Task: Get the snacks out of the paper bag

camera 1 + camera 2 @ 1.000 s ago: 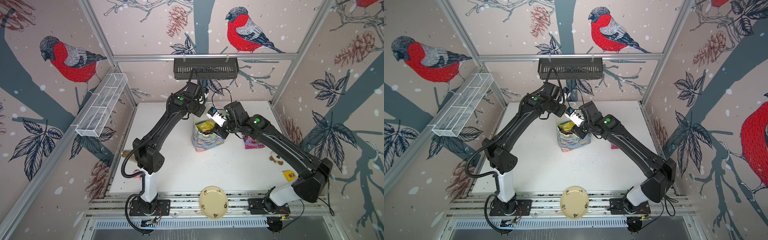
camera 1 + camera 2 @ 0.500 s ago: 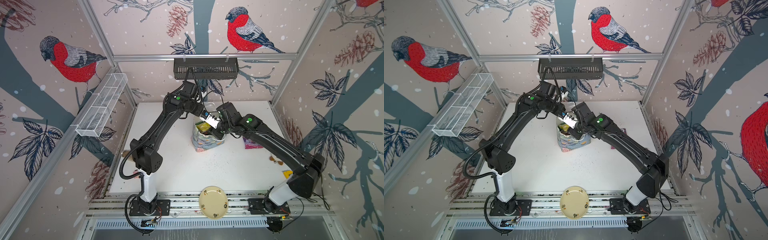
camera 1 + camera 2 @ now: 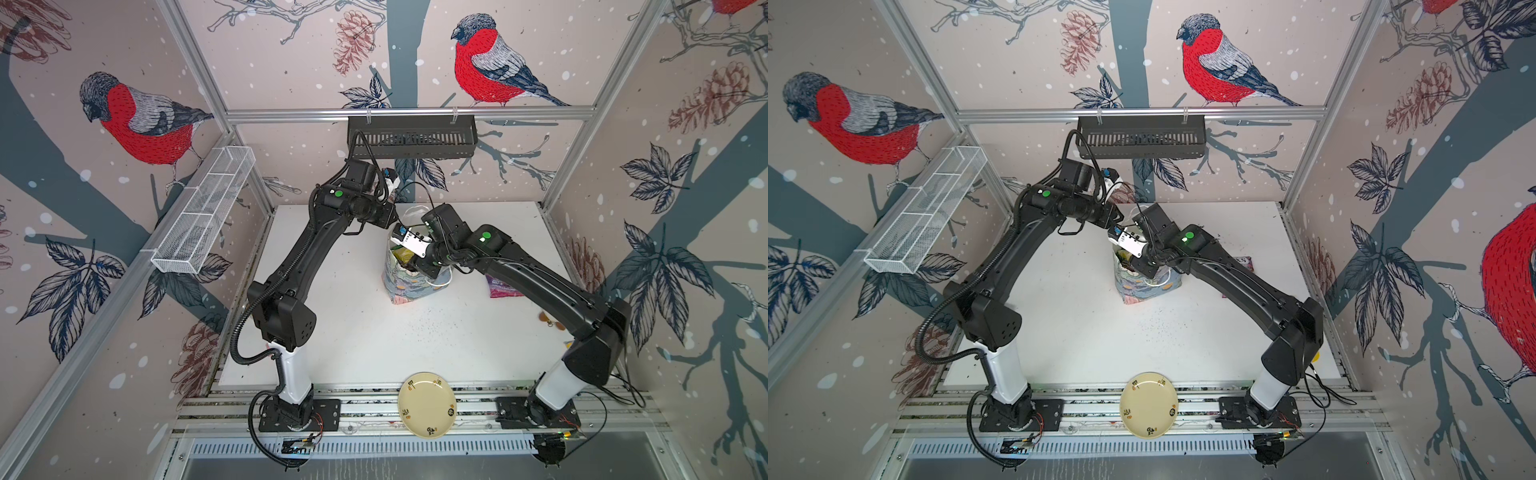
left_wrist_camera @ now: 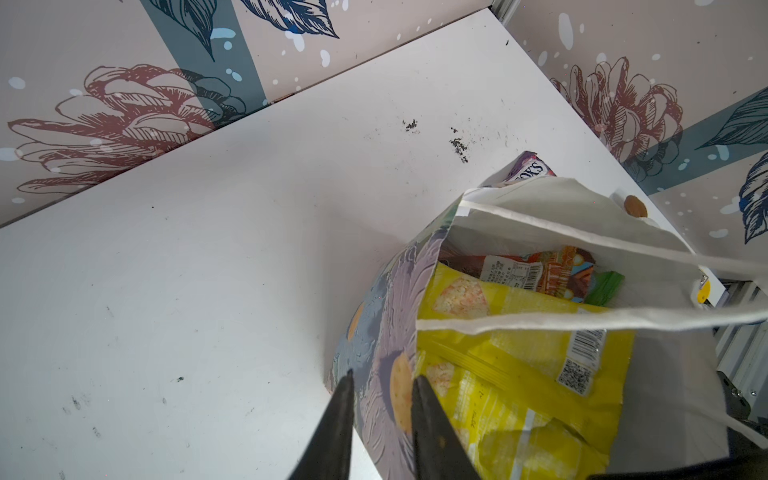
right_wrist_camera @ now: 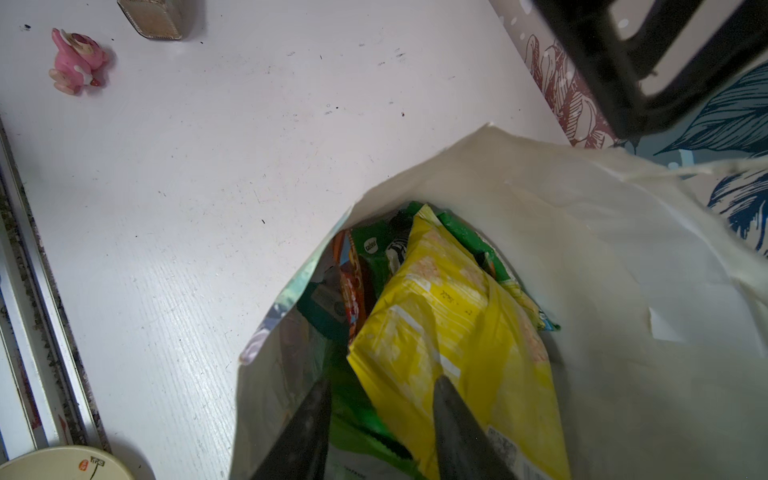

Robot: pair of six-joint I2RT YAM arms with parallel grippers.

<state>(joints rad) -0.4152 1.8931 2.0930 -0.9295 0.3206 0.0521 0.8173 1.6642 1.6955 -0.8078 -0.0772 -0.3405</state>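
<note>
Right wrist: yellow pkt (image 5: 449, 316) in white-lined bag (image 5: 582, 249), R claw (image 5: 383, 379) spread astride it, L claw (image 4: 382, 374) parted.

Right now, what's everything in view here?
paper bag: one, floral blue-lilac, upright on table
yellow packet: one, yellow, in bag
red-orange packet: one, red-orange, in bag
green packets: number unclear, green, in bag
purple FOX'S packet: one, purple, on table right of bag
plate: one, cream, front rails
pink toy: one, pink, on table
wire basket: one, white, left wall
slotted basket: one, black, back rail
left gripper: one, black, jaws apart at bag's wall
right gripper: one, black, jaws apart inside bag
</note>
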